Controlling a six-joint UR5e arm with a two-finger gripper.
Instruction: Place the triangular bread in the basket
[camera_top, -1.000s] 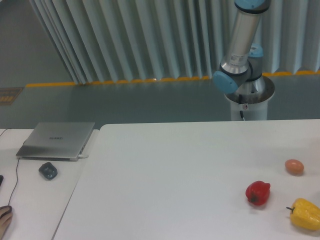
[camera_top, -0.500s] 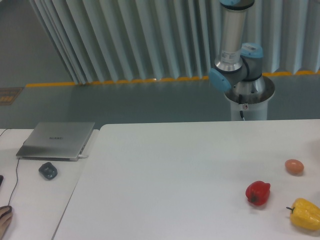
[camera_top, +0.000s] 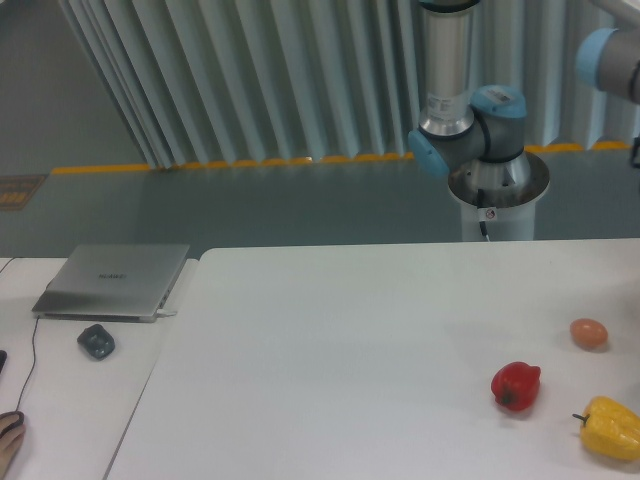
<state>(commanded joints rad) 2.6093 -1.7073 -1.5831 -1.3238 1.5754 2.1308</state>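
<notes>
Two desks meet at the left: a closed grey laptop (camera_top: 112, 281) and dark mouse (camera_top: 96, 342) lie on the side one. On the white desk (camera_top: 330, 360) sit a glossy red pepper (camera_top: 516, 386), a small tan egg-like ball (camera_top: 589, 333) and a yellow pepper (camera_top: 611, 428). The arm (camera_top: 455, 90) now stands more upright than before, another joint entering at upper right. Neither triangular bread nor gripper is visible.

High fixed view across table (camera_top: 330, 330), seemingly front-on.
</notes>
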